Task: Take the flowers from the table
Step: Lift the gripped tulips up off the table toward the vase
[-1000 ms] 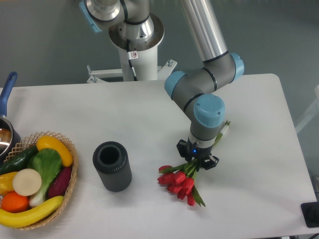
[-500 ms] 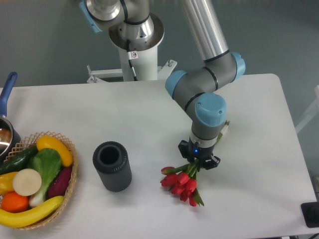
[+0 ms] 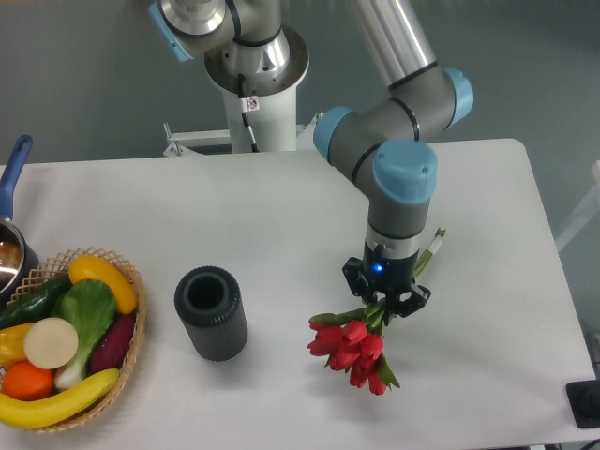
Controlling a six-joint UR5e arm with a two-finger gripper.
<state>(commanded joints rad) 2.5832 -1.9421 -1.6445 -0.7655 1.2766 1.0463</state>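
One soft red-petalled flowers (image 3: 352, 349) bunch

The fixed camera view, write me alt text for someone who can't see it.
A robot arm's pincer grips a bunch of red flowers by the stems, over a white table. To the left stand a dark cylindrical cup and, at the table's edge, a wicker basket of colourful fruit and vegetables.
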